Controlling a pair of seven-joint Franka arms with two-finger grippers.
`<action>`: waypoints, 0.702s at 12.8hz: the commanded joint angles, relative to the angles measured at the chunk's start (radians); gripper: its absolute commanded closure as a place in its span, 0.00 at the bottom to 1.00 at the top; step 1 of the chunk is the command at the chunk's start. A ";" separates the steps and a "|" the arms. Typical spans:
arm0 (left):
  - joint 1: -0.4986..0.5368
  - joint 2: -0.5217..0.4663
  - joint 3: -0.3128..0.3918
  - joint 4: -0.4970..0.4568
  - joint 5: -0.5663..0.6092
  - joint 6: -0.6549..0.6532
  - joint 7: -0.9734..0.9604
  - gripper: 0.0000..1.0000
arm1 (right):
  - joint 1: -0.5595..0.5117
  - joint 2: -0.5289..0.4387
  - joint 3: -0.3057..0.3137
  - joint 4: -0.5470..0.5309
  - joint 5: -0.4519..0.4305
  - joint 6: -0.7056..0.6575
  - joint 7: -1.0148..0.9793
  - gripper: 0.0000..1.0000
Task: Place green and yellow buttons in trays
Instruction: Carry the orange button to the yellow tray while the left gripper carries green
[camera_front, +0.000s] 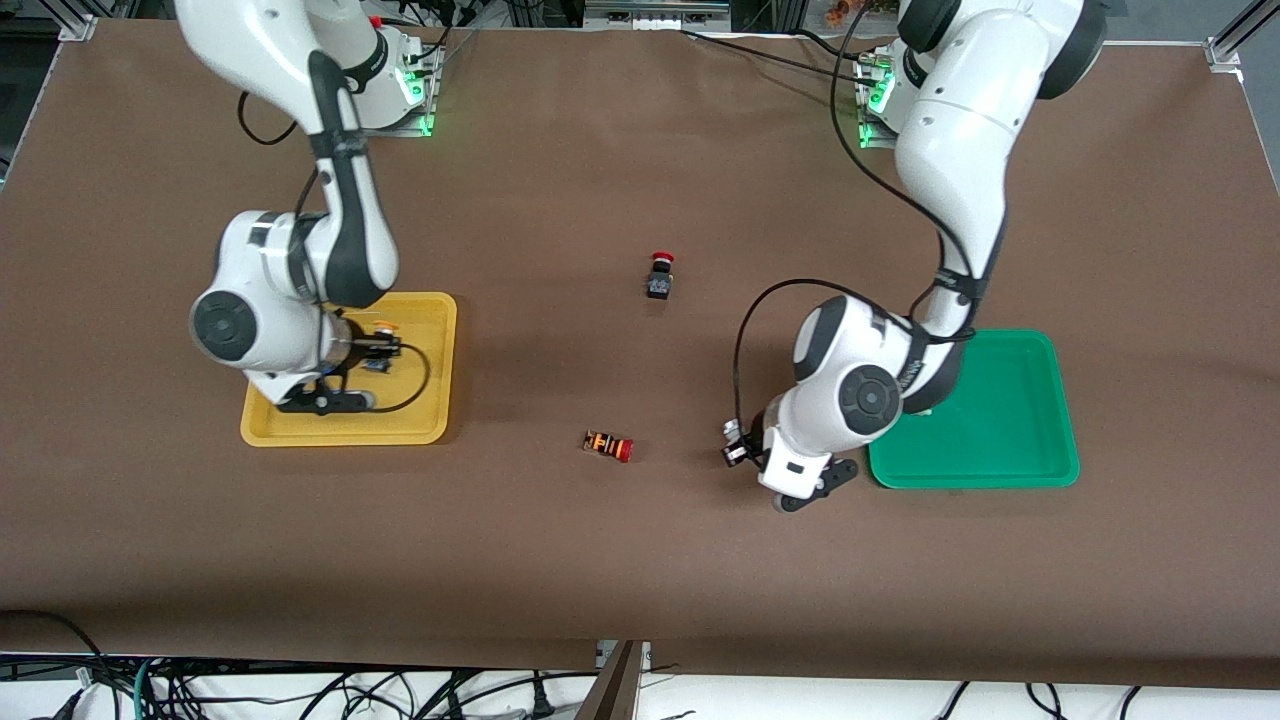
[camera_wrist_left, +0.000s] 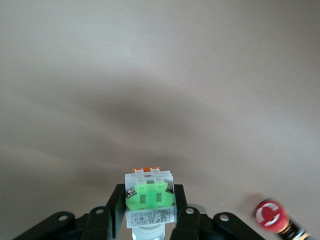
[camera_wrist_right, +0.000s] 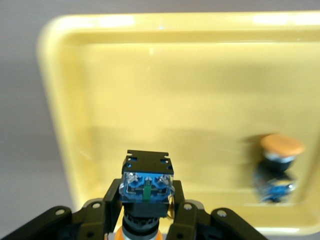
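Observation:
My right gripper (camera_front: 380, 355) is over the yellow tray (camera_front: 420, 420) and is shut on a dark blue-black yellow button (camera_wrist_right: 147, 186), held well above the tray floor (camera_wrist_right: 200, 90). A second yellow button (camera_wrist_right: 277, 170), with its orange cap up, lies in the same tray (camera_front: 385, 328). My left gripper (camera_front: 737, 447) is over bare table beside the green tray (camera_front: 1000, 440) and is shut on a silver-white green button (camera_wrist_left: 149, 199). No other green button shows.
A black switch with a red cap (camera_front: 660, 275) stands mid-table. An orange-striped switch with a red cap (camera_front: 608, 445) lies nearer the front camera, between the trays; it also shows in the left wrist view (camera_wrist_left: 272, 216). Brown table all around.

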 joint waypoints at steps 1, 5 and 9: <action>0.087 -0.081 -0.002 -0.028 0.050 -0.186 0.147 0.90 | -0.010 0.076 0.007 0.006 0.014 0.025 -0.069 1.00; 0.219 -0.122 -0.002 -0.085 0.184 -0.319 0.417 0.90 | -0.010 0.105 0.013 0.014 0.018 0.037 -0.067 0.31; 0.382 -0.156 -0.003 -0.159 0.190 -0.304 0.655 0.95 | -0.010 0.099 0.013 0.072 0.015 -0.004 -0.067 0.00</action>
